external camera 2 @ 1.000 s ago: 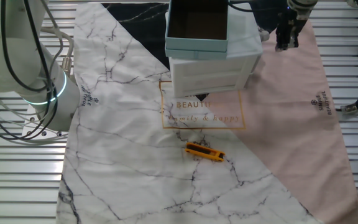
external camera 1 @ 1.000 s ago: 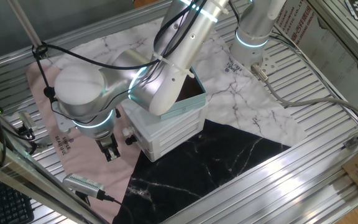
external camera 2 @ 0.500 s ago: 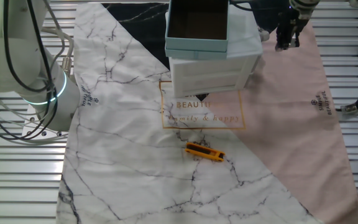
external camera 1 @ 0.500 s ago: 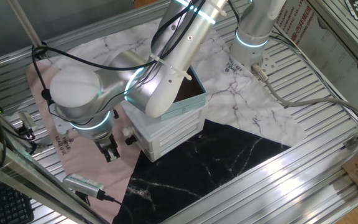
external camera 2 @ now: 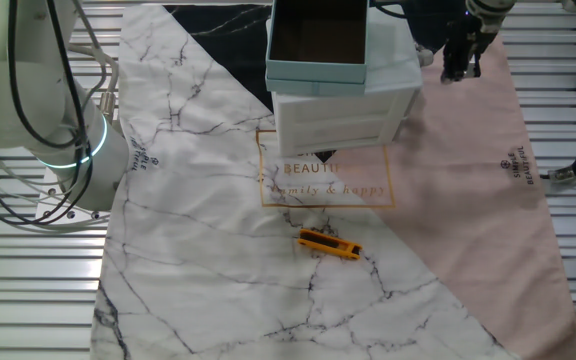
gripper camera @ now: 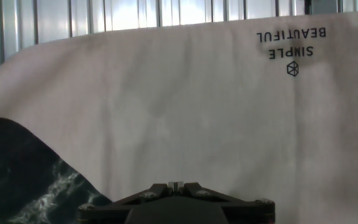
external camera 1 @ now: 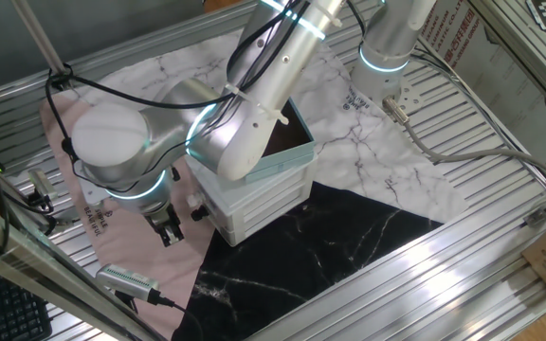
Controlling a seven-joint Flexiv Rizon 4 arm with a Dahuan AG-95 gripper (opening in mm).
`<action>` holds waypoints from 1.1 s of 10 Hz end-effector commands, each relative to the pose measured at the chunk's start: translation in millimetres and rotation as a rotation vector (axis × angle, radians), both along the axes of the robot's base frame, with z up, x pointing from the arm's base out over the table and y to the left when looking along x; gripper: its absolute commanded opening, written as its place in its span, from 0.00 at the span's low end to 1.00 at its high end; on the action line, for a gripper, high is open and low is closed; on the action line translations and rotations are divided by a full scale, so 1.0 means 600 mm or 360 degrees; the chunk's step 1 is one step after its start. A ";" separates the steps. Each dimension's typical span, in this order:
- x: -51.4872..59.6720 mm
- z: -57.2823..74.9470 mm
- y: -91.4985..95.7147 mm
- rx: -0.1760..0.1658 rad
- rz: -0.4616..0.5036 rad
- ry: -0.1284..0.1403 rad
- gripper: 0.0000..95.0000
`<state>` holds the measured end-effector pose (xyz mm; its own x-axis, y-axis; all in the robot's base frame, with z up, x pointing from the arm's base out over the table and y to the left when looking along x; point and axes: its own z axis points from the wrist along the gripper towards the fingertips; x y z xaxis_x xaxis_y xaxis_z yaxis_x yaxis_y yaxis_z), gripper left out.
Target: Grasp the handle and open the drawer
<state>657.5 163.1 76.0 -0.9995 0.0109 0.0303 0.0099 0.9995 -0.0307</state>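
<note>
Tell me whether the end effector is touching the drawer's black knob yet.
Apart. One fixed view shows pink cloth between the end effector and the black knob on the drawer.

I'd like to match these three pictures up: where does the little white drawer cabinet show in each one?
One fixed view: the white cabinet sits left of centre, partly behind the arm.
The other fixed view: white cabinet at top centre.
Hand view: not in it.
Shared landmark: the pink cloth printed SIMPLE BEAUTIFUL, beside the cabinet.
</note>
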 end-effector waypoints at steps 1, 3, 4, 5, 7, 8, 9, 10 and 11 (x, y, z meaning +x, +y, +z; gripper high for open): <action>-0.001 -0.001 0.000 -0.0002 0.0000 -0.0001 0.00; -0.004 -0.003 0.001 -0.0006 0.0010 0.0020 0.00; -0.004 -0.004 0.001 -0.0004 0.0010 0.0026 0.00; -0.005 -0.004 0.001 -0.0007 0.0009 0.0046 0.00; -0.007 -0.007 -0.001 -0.0008 0.0017 0.0054 0.00; -0.009 -0.009 -0.002 -0.0005 0.0023 0.0063 0.00; -0.009 -0.009 -0.003 -0.0005 0.0023 0.0065 0.00; -0.011 -0.011 -0.004 -0.0007 0.0023 0.0090 0.00; -0.012 -0.012 -0.004 -0.0004 0.0023 0.0103 0.00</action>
